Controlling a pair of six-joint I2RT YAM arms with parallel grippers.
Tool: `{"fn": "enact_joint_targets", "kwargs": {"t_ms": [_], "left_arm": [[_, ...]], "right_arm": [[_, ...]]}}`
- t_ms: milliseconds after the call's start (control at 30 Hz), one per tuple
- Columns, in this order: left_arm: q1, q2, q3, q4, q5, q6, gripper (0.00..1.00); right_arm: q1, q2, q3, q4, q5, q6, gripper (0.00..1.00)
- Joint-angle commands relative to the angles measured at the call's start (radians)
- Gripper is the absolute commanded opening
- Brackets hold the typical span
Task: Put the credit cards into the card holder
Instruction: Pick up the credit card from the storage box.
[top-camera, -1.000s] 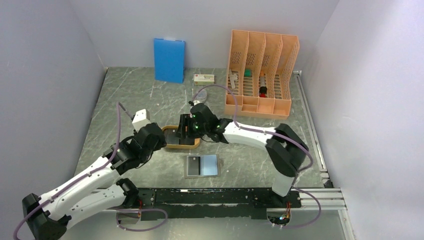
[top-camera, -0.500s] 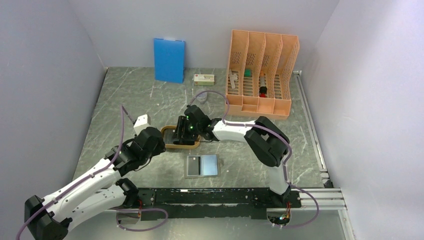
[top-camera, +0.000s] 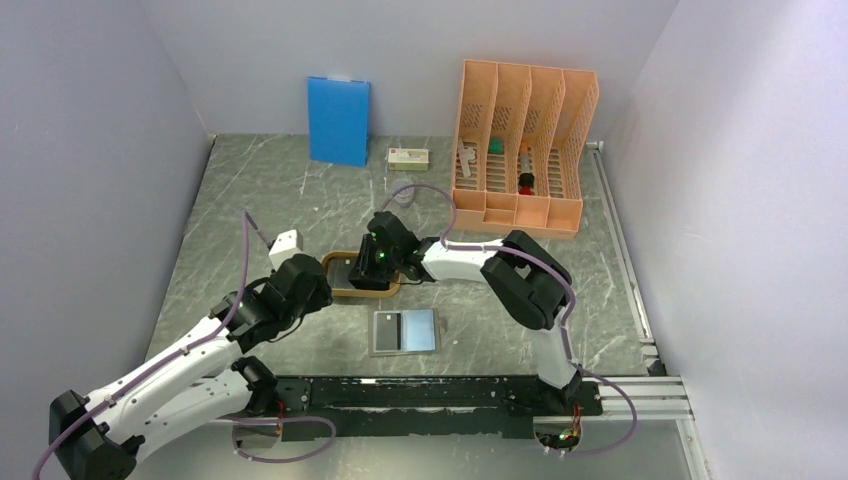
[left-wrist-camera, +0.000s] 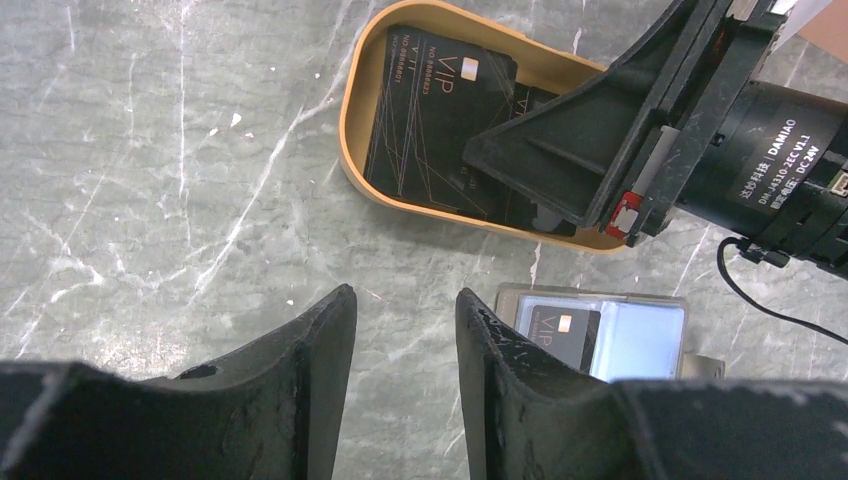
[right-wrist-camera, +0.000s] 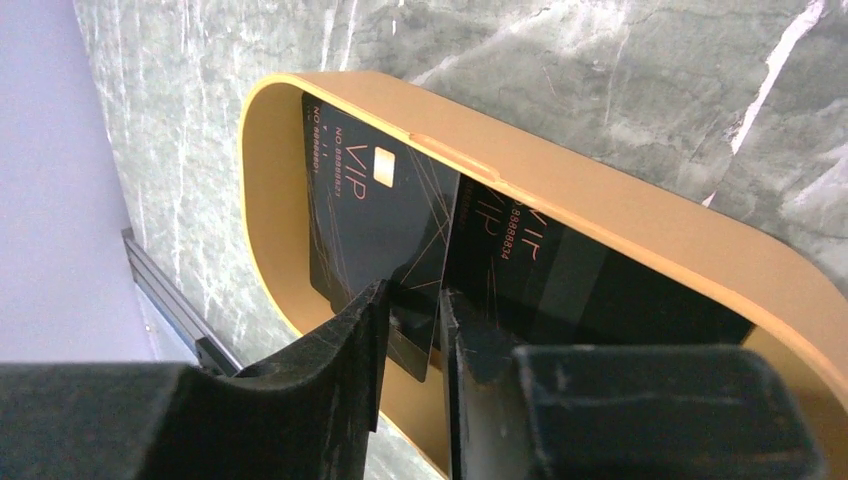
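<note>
Right gripper (right-wrist-camera: 412, 300) reaching into the orange tray (right-wrist-camera: 600, 205) for a card; left gripper (left-wrist-camera: 405, 300) idle.
Right jaws stand narrow around the raised edge of the top credit card (right-wrist-camera: 375, 220); cannot tell whether they actually pinch it. A second card (right-wrist-camera: 540, 270) lies under it, toward 3 o'clock in the wrist view. Left jaws are spread with nothing between them, hovering over bare counter (top-camera: 280, 190) at about 8 o'clock of the tray. The card holder (top-camera: 405, 331) lies open at 6 o'clock of the tray, with one card (left-wrist-camera: 560, 335) already in its pocket. To do it well: grip only the top card, lift clear of the rim, and keep it flat for the pocket. Grey marbled counter, pale walls; blue board (top-camera: 338, 120) and file rack (top-camera: 525, 145) stand at 12 o'clock.
</note>
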Motion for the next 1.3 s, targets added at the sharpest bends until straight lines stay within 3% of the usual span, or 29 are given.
{"fn": "enact_joint_targets", "kwargs": {"t_ms": [0, 200, 400, 967, 1267], "left_arm": [[0.005, 0.0, -0.008, 0.013, 0.019, 0.017, 0.46], [0.006, 0.003, -0.01, 0.016, 0.018, 0.019, 0.46], [0.006, 0.008, -0.01, 0.016, 0.018, 0.019, 0.46], [0.005, 0.014, -0.013, 0.014, 0.015, 0.014, 0.45], [0.006, -0.024, 0.001, -0.013, -0.002, -0.017, 0.45]], "right_arm": [[-0.007, 0.009, -0.011, 0.022, -0.001, 0.01, 0.26], [-0.013, -0.009, -0.033, 0.034, -0.007, 0.01, 0.13], [-0.025, -0.032, -0.061, 0.044, -0.011, 0.015, 0.06], [-0.057, -0.094, -0.148, 0.132, -0.1, 0.052, 0.0], [-0.053, -0.252, -0.233, 0.208, -0.143, 0.247, 0.0]]}}
